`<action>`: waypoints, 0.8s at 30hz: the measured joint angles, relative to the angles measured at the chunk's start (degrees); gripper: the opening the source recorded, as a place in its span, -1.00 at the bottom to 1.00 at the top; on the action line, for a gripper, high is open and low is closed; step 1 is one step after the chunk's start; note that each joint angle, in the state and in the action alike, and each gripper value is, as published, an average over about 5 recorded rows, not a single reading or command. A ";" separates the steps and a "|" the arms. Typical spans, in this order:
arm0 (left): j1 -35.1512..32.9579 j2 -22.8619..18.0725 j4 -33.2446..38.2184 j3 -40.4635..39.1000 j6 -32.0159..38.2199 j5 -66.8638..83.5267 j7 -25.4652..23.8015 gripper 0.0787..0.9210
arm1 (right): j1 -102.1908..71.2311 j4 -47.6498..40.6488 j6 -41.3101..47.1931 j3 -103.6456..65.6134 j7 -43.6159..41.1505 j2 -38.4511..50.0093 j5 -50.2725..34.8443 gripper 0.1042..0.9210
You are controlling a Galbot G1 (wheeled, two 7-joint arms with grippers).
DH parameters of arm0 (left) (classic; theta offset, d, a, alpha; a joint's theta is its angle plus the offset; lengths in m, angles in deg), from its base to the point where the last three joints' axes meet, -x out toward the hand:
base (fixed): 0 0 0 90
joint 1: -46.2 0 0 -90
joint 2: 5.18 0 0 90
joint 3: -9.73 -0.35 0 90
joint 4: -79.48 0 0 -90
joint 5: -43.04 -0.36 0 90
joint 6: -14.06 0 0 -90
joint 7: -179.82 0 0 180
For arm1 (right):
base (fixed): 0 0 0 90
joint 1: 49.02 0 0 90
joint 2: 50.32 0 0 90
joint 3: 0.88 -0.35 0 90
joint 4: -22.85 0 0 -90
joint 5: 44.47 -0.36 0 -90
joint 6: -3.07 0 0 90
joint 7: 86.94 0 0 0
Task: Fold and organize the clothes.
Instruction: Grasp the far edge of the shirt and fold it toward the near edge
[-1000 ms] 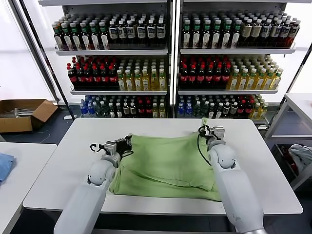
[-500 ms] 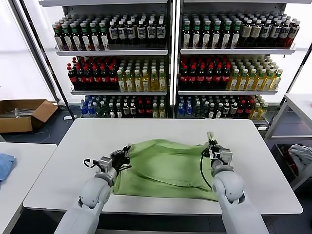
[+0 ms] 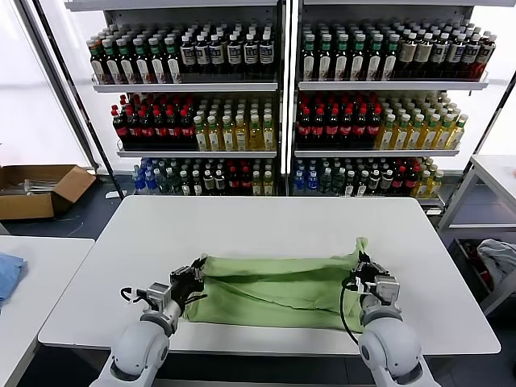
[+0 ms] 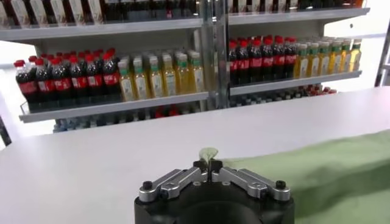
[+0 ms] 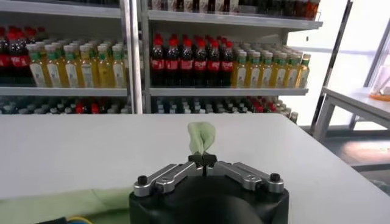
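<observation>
The light green shirt [image 3: 278, 286] lies folded into a long band across the near half of the white table [image 3: 266, 222]. My left gripper [image 3: 196, 272] is shut on the shirt's left corner; a green tuft [image 4: 208, 154] sticks up between its closed fingers. My right gripper [image 3: 362, 267] is shut on the right corner, and a pinched flap of fabric [image 5: 201, 137] stands above its fingertips. Both grippers hold their corners raised above the table. The collar, buttons and printed patch are hidden in the folds.
Shelves of bottled drinks [image 3: 274, 97] stand behind the table. A cardboard box [image 3: 36, 189] sits on the floor at the left. A blue cloth [image 3: 6, 274] lies on a side table at the left, and a grey-white garment [image 3: 500, 258] at the right.
Both grippers have pulled the shirt's far edge toward me, folding it over into a narrower band. The arms have drawn back toward the table's near edge.
</observation>
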 measured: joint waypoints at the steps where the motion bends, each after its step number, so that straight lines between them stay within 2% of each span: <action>1: -0.51 -0.10 0.16 0.09 0.07 -0.18 -0.10 -0.97 | -0.66 0.24 -0.01 -0.13 0.08 -0.03 0.10 -1.00; 11: -3.94 -1.35 0.52 0.72 0.85 -2.47 -1.12 -0.97 | -5.05 0.83 -0.12 -0.33 0.58 -0.16 1.09 -1.00; 24: -3.92 -2.37 -0.76 1.08 2.18 -4.22 -1.58 -0.97 | -7.46 -1.52 -1.34 -0.09 1.03 -1.49 2.90 -1.00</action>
